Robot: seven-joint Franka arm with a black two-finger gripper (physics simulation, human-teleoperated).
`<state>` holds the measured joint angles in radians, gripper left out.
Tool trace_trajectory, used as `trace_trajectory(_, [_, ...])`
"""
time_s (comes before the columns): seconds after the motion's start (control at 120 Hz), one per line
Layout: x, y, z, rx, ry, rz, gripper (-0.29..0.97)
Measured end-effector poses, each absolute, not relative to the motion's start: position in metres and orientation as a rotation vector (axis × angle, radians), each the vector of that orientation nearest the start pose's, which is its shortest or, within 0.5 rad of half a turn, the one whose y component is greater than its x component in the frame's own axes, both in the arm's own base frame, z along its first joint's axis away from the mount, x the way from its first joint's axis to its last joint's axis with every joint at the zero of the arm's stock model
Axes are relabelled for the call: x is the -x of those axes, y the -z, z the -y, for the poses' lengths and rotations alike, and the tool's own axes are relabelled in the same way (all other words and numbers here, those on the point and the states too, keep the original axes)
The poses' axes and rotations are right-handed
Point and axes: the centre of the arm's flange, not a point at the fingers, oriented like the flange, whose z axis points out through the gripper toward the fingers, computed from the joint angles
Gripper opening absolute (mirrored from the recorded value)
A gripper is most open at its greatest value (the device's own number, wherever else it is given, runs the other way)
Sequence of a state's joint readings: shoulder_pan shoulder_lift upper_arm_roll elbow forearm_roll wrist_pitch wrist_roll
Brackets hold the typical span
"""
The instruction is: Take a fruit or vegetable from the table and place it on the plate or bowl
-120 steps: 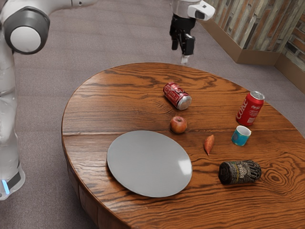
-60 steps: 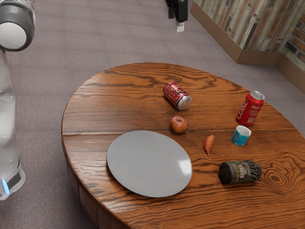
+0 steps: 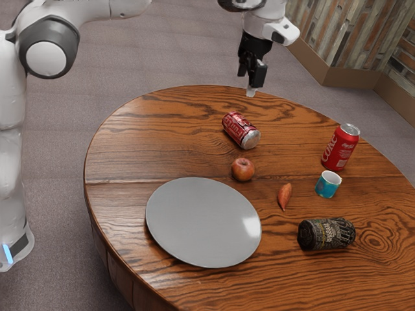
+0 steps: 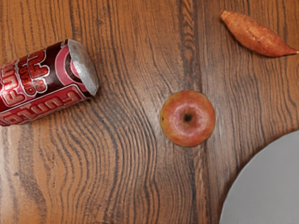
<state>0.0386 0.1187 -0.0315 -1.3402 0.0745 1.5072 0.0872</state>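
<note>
The wooden desk (image 4: 126, 177) lies below the fingers (image 3: 257, 74), seen straight down. On it, under the fingers and clear of them, an apple (image 4: 188, 118) sits with its dimple facing up. A red can (image 4: 44, 81) lies on its side, well apart from the apple, its silver end turned toward it. A sweet potato (image 4: 257, 33) lies apart on the apple's other side. The grey plate (image 4: 266, 186) curves in near the apple without touching it.
</note>
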Motion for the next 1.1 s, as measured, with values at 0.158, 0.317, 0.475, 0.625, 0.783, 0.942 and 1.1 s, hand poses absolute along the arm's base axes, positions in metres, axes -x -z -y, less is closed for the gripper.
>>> trace_trajectory(0.158, [-0.598, -0.597, 0.0, 3.07, 0.021, -0.161, 0.68])
trace_trajectory(0.317, [-0.605, -0.568, -0.004, 3.067, 0.051, -0.157, 0.68])
trace_trajectory(0.475, [-0.619, -0.545, -0.002, 3.095, 0.077, -0.156, 0.68])
trace_trajectory(0.625, [-0.622, -0.521, -0.001, 3.119, 0.073, -0.145, 0.68])
trace_trajectory(0.783, [-0.623, -0.508, -0.008, 3.129, 0.068, -0.123, 0.68])
trace_trajectory(0.942, [-0.622, -0.502, -0.007, 3.132, 0.066, -0.12, 0.68])
trace_trajectory(1.1, [-0.627, -0.492, -0.01, 3.134, 0.062, -0.111, 0.68])
